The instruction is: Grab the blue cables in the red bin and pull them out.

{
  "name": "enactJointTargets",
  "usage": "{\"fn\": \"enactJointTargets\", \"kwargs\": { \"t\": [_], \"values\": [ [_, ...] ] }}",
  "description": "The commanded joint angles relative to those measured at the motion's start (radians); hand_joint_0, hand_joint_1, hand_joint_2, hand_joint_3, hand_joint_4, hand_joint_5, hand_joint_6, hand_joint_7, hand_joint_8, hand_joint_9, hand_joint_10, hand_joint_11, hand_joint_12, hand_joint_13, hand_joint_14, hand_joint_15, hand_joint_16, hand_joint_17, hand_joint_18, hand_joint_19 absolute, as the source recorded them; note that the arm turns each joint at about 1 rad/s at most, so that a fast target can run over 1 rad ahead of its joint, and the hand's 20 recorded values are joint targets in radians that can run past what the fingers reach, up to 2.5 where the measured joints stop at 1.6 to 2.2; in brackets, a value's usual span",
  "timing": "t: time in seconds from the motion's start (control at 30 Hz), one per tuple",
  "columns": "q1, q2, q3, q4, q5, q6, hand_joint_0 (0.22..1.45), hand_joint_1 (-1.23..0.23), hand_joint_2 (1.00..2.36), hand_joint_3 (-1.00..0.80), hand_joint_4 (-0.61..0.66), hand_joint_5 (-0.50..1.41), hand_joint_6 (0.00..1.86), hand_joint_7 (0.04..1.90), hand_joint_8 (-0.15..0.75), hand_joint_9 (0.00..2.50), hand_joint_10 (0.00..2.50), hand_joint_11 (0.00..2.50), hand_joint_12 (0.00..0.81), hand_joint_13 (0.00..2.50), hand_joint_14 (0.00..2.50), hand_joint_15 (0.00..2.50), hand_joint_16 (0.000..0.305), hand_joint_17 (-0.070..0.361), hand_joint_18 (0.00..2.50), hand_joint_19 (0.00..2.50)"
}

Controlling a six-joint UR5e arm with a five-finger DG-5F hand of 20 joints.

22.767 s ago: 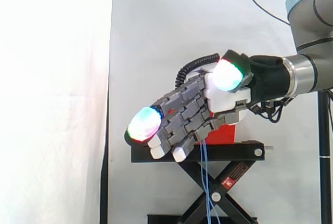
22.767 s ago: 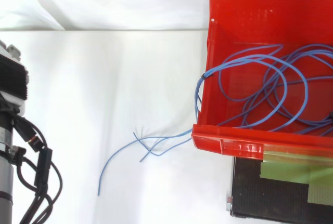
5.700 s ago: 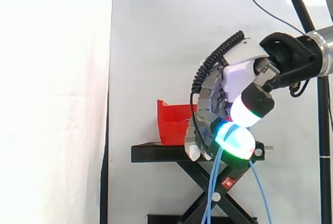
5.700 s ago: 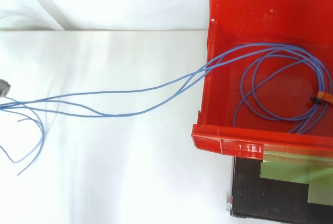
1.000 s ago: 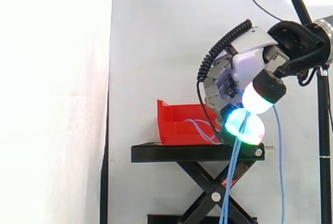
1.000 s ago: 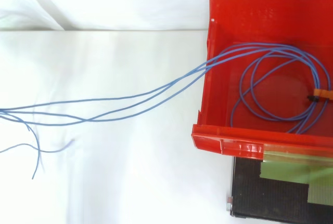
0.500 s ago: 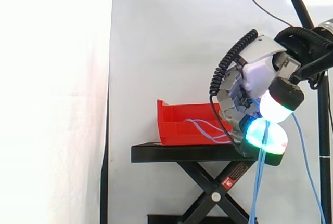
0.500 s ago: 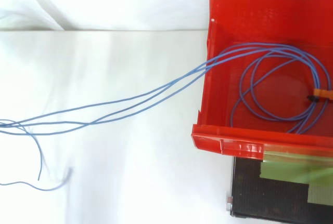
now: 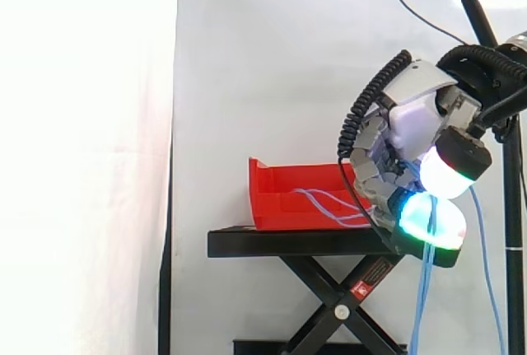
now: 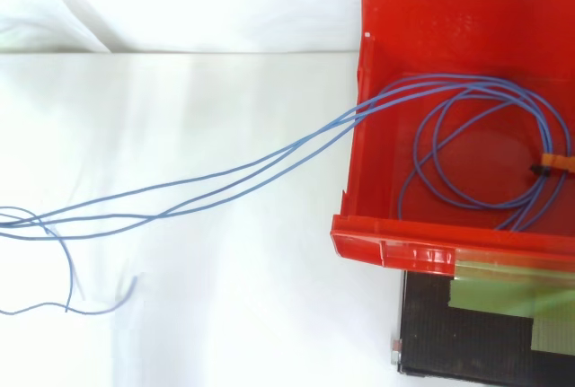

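Item 1: hand [image 9: 414,128], seen from the side to the right of the red bin [image 9: 268,198], over the right end of the black stand [image 9: 272,242]. I log its fingers [image 9: 372,165] as curled down and clasped round the blue cables [image 10: 225,180].

Item 2: blue cables. Part lies looped inside the bin. The rest crosses its left wall, runs away leftward in my top view, and hangs below the hand.

Item 3: orange tie [image 10: 559,162] on the loops.
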Motion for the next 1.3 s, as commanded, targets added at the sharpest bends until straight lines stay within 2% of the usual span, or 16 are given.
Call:
{"fn": "enactJointTargets", "kwargs": {
  "t": [0.0,0.63,0.83,1.0,1.07,1.13,1.27],
  "values": [
    [-0.001,0.0,0.0,0.0,0.0,0.0,0.7,-0.82,1.0,-1.0,0.16,0.75,0.81,0.64,0.327,0.72,2.18,1.12,0.351,0.96,1.86,1.05,0.044,0.099,0.84,1.19],
    [-0.001,0.007,0.0,-0.002,0.0,0.0,0.66,-0.78,1.0,-1.0,0.17,0.77,0.77,0.64,0.334,0.75,2.14,1.12,0.373,0.97,1.88,1.01,0.048,0.108,0.86,1.17],
    [-0.002,0.007,0.0,0.003,0.0,0.044,0.65,-0.79,1.0,-1.0,0.17,0.78,0.76,0.64,0.338,0.75,2.14,1.12,0.375,0.98,1.88,1.01,0.048,0.108,0.86,1.16],
    [-0.001,0.007,0.0,0.003,0.002,0.135,0.65,-0.8,1.0,-1.0,0.18,0.8,0.74,0.65,0.336,0.76,2.12,1.12,0.372,0.98,1.88,1.0,0.049,0.11,0.86,1.16],
    [-0.001,0.007,0.0,0.003,0.002,0.152,0.65,-0.81,1.0,-1.0,0.17,0.81,0.74,0.64,0.338,0.77,2.12,1.13,0.377,0.99,1.87,1.01,0.049,0.11,0.87,1.16],
    [0.001,0.007,0.0,0.003,0.002,0.164,0.66,-0.82,1.0,-1.0,0.17,0.81,0.74,0.65,0.333,0.77,2.11,1.13,0.367,0.99,1.86,1.01,0.048,0.108,0.86,1.16],
    [0.001,0.007,0.0,0.003,0.0,0.178,0.75,-0.86,1.0,-1.0,0.14,0.82,0.73,0.67,0.296,0.78,2.0,1.22,0.332,0.98,1.75,1.1,0.041,0.092,0.82,1.19]
  ]
}}
